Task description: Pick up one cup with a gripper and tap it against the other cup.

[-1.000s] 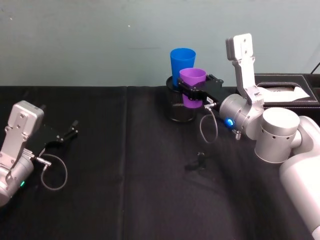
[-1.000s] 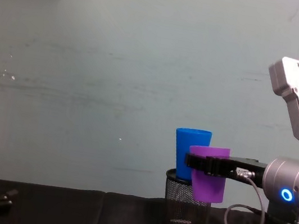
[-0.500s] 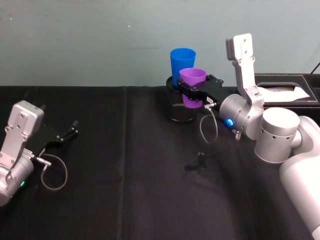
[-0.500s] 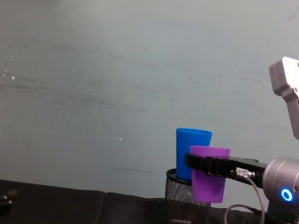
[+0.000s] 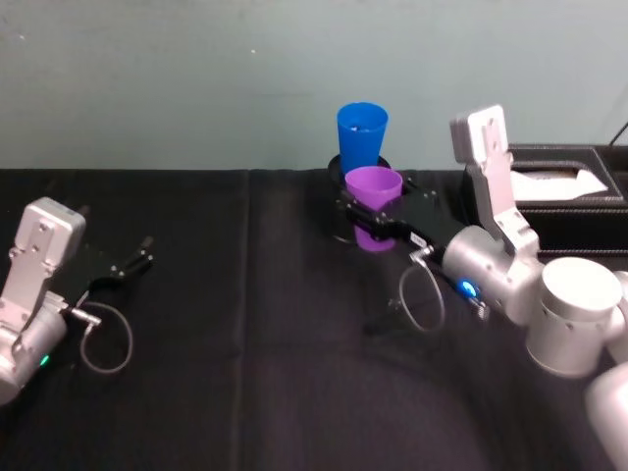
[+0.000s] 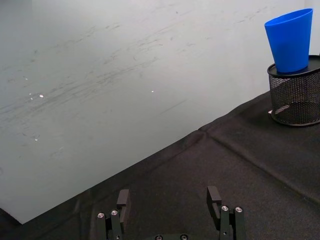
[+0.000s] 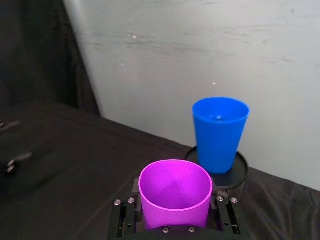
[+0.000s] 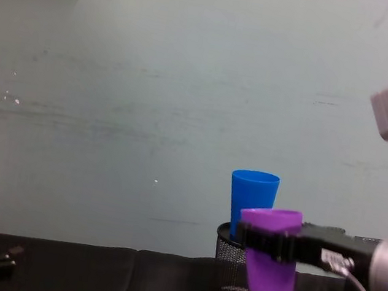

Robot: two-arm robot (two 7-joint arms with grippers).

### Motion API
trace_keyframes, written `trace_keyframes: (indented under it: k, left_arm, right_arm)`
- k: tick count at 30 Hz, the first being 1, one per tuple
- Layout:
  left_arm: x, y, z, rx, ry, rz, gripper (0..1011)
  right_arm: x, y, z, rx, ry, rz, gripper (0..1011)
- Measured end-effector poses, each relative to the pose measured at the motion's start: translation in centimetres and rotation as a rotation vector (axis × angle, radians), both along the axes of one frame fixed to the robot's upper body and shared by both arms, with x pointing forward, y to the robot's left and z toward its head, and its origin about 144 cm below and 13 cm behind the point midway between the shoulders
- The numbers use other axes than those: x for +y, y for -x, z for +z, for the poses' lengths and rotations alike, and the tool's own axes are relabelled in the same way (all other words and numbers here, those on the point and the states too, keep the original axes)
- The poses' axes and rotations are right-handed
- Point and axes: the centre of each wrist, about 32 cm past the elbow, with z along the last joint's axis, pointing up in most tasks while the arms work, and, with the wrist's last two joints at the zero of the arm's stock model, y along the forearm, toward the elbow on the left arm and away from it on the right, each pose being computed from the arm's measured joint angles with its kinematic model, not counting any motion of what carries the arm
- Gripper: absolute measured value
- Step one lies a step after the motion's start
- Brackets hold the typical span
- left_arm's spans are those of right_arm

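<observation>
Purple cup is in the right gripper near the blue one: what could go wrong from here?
1. The bright blue plastic tumbler stands perched on the upturned black wire-mesh pot, high and probably unsteady; a hard tap could tip it or shift the pot.
2. The right gripper holds the purple plastic tumbler by its smooth tapered wall; a knock might make it slip.

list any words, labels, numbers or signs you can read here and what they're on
None can be read.
Purple cup, held in the right claw: plain, no print.
Blue cup standing on the wire-mesh pot: plain, no print.
Left claw, open over the black cloth: no label that can be made out.
</observation>
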Motion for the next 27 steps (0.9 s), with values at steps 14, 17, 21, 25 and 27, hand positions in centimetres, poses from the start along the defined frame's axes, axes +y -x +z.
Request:
trace_keyframes:
  k: [14, 17, 21, 25, 27]
  left_arm:
    - [0.0, 0.0, 0.0, 0.0, 0.0, 0.0, 1000]
    - [0.0, 0.0, 0.0, 0.0, 0.0, 0.0, 1000]
    - [0.0, 0.0, 0.0, 0.0, 0.0, 0.0, 1000]
    - [0.0, 0.0, 0.0, 0.0, 0.0, 0.0, 1000]
    - [0.0, 0.0, 0.0, 0.0, 0.0, 0.0, 1000]
  right_arm:
    - [-0.2, 4.5, -7.1, -0.177, -0.019, -0.005, 722]
    - [-0.4, 4.5, -7.7, -0.151, -0.02, -0.002, 723]
    - [-0.5, 4.4, -8.1, -0.106, -0.014, 0.012, 723]
    - [-0.4, 4.2, -8.5, -0.052, -0.002, 0.037, 722]
    - [-0.4, 4.1, -8.6, -0.039, 0.003, 0.041, 723]
